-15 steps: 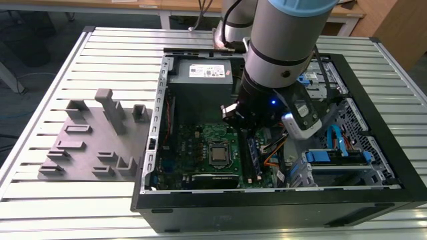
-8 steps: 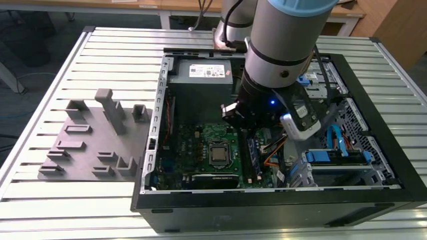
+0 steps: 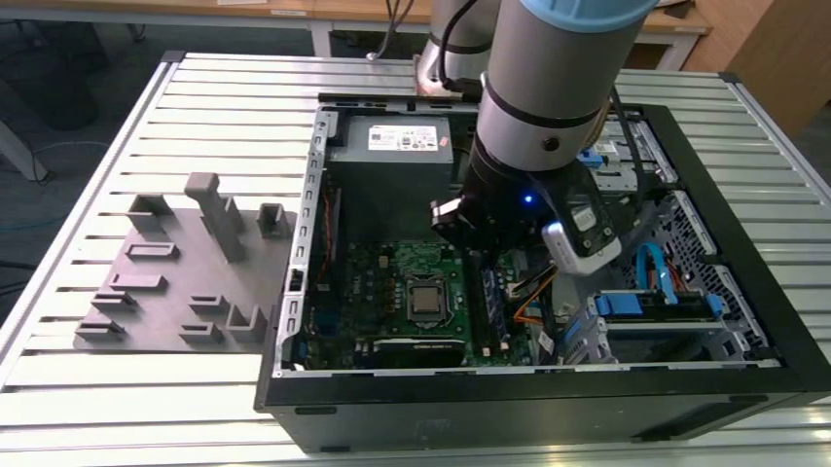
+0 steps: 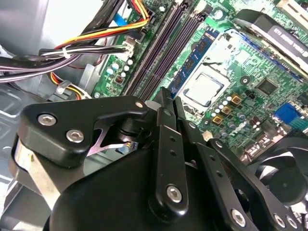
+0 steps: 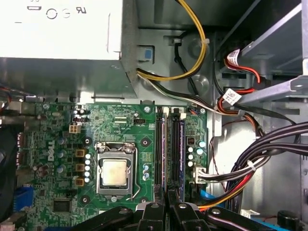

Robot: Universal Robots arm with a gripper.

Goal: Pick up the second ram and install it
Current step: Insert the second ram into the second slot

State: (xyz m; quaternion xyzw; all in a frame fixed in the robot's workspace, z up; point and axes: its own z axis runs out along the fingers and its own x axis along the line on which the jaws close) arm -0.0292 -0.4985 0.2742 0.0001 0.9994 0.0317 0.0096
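light and stiff yet fragile, best taken by its bare long edges, the second ram (image 3: 491,297) stands in a slot at 3 o'clock of the cpu socket (image 3: 426,297), the gripper (image 4: 166,96) over one end, jaws nearly together, seemingly gripping nothing.

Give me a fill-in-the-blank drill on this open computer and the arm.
The pincer hangs inside the computer case above the green ___.
The grey fixture block lies on the exterior view's ___ of the case.
The case rests on a slatted metal ___.
Missing: motherboard; left; table.
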